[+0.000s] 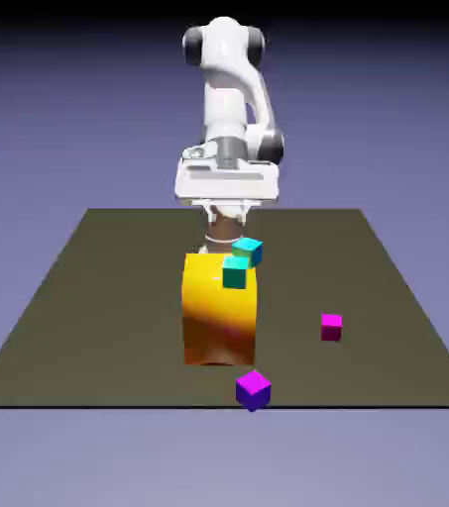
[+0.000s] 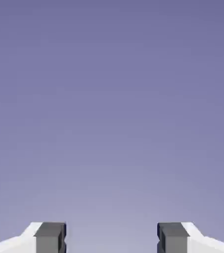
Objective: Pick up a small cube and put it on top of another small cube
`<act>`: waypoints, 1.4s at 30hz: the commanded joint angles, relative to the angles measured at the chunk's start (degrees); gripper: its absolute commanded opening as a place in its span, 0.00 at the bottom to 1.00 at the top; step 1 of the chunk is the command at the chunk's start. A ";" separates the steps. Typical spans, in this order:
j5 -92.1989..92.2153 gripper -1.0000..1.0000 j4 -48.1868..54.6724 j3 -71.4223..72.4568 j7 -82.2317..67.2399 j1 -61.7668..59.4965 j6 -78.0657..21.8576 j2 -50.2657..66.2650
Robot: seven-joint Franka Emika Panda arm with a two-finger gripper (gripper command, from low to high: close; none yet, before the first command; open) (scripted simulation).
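Two small cyan cubes sit close together by the top right corner of a big orange block: a lighter one (image 1: 248, 249) and a darker teal one (image 1: 235, 273) just below it in the exterior view. Whether one rests on the other I cannot tell. A magenta cube (image 1: 331, 326) lies toward the exterior view's right, and a purple cube (image 1: 253, 389) sits at the table's near edge. My gripper (image 2: 112, 239) is open with nothing between its grey fingertips (image 2: 50, 237); the hand view shows only backdrop. In the exterior view the hand (image 1: 224, 183) hangs behind the orange block, its fingers in plain view above it.
The large orange-yellow block (image 1: 219, 312) stands in the middle of the dark table (image 1: 89, 317), right in front of the hand. The white arm (image 1: 230, 89) rises behind it.
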 commanded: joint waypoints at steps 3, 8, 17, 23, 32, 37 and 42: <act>-2.75 0.50 3.16 1.33 -1.74 4.61 -5.77 6.23; -7.32 0.50 8.44 3.54 -4.63 12.30 -15.38 16.61; -15.56 0.50 17.92 7.51 -9.85 26.14 -32.67 35.30; -20.70 0.50 23.85 10.00 -13.10 34.78 -43.48 46.98; -23.33 0.00 23.19 8.36 -11.22 35.07 -39.06 50.94; -20.27 0.00 25.17 6.86 -18.24 31.14 -50.03 40.56; -19.56 0.00 27.29 1.79 -26.55 25.26 -60.62 30.17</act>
